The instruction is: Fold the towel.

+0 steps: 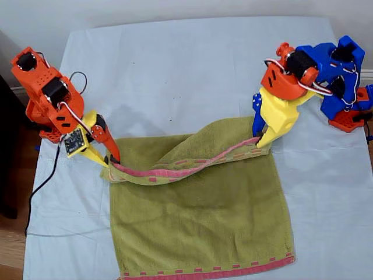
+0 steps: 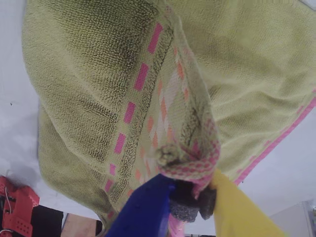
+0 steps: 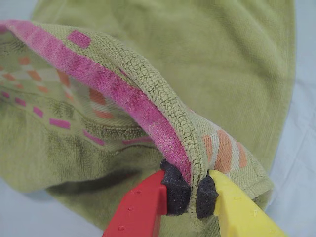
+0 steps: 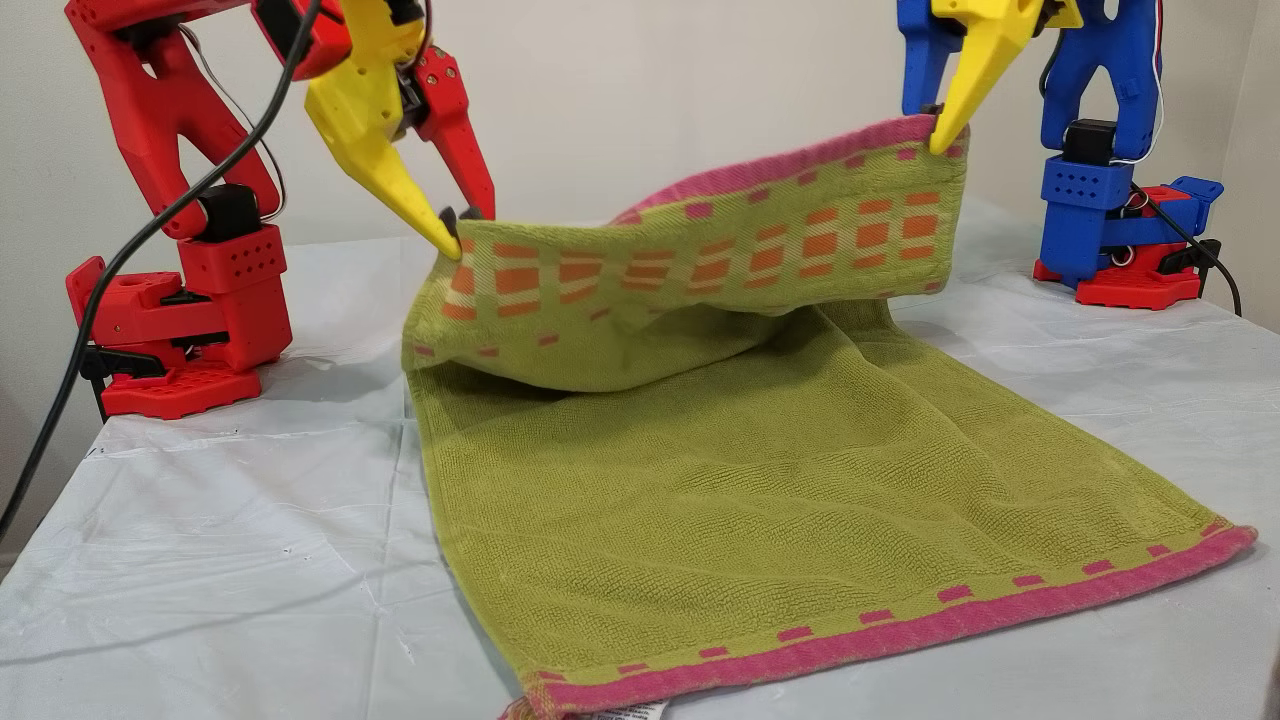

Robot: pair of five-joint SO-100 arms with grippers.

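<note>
Overhead, in the exterior view, the towel (image 1: 201, 224) lies on the sheeted worktop (image 1: 175, 76), its far hem lifted between two arms. Along the first wrist view, my first claw (image 2: 192, 190), blue and yellow, is clenched on a bunched corner. Likewise, the second wrist view shows my second claw (image 3: 187, 190), red and yellow, pinching the pink hem. Side-on, the other view shows the raised edge sagging mid-span.

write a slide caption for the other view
Two hands, the first and the second, lift the towel by its far hem corners while the near hem lies on the table sheet.
</note>
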